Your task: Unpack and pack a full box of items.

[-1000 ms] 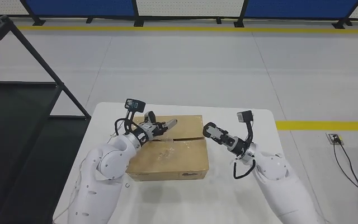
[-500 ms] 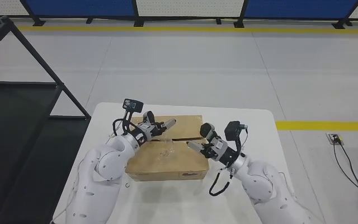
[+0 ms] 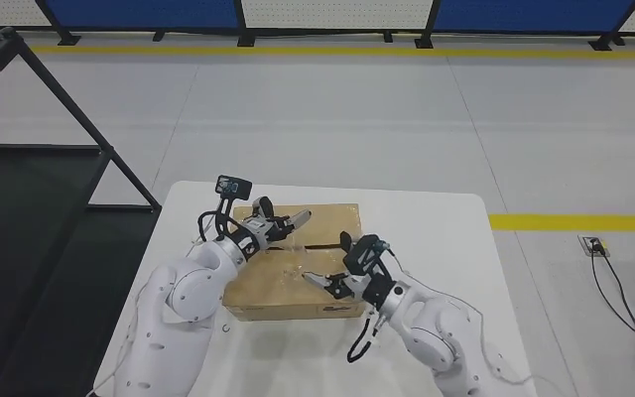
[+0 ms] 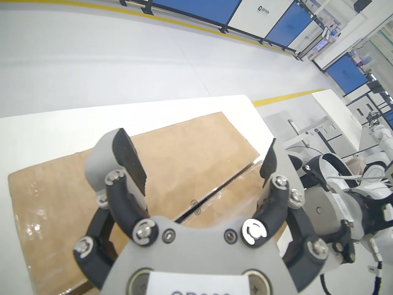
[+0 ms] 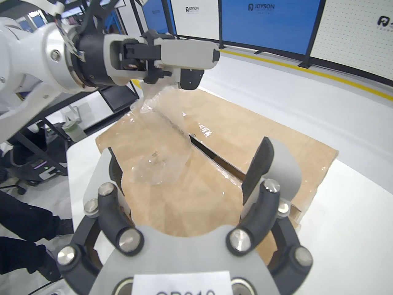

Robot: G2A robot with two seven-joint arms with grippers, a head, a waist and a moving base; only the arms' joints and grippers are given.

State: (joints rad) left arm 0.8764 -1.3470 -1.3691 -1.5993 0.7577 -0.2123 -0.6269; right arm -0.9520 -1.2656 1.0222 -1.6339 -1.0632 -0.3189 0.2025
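Observation:
A closed cardboard box [image 3: 278, 295] lies on the white table [image 3: 427, 228], with a dark seam [image 4: 215, 191] between its top flaps. A peeled strip of clear tape [image 5: 165, 142] rises from the lid towards the left gripper [image 5: 187, 68]; I cannot tell whether it touches the gripper. My left gripper [image 4: 199, 161] hangs open over the box's far half [image 3: 290, 220], with nothing between its pads. My right gripper [image 5: 187, 170] is open over the box's near half [image 3: 332, 268], close to the tape, and holds nothing.
A black metal frame [image 3: 99, 159] stands off the table's left side. Bare tabletop lies right of the box [image 3: 437, 248] and along the near edge. The two grippers face each other across the lid, a short gap apart.
The right arm has swung left, from beside the box's right edge to over the box's near half. The left gripper has stayed almost still above the box.

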